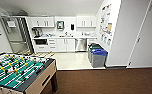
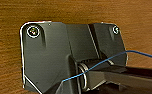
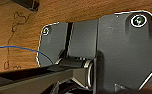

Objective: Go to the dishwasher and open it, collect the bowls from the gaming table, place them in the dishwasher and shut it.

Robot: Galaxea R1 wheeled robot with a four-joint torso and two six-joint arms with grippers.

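Dishwasher (image 1: pixel 81 44), steel front, door shut, sits under the far kitchen counter (image 1: pixel 64 37), w/ white cabinets (image 1: pixel 63 45) beside it. Foosball table (image 1: pixel 19 71) near left; blue-lidded bins (image 1: pixel 98 57) at right. Claw state, both arms: can't tell; wrist views show brown wood grain (image 2: pixel 74 11).

Bright even light, soft blur, bowed edges

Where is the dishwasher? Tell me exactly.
In the head view the dishwasher sits under the counter along the far kitchen wall, right of the white cabinet doors and just left of the bins.
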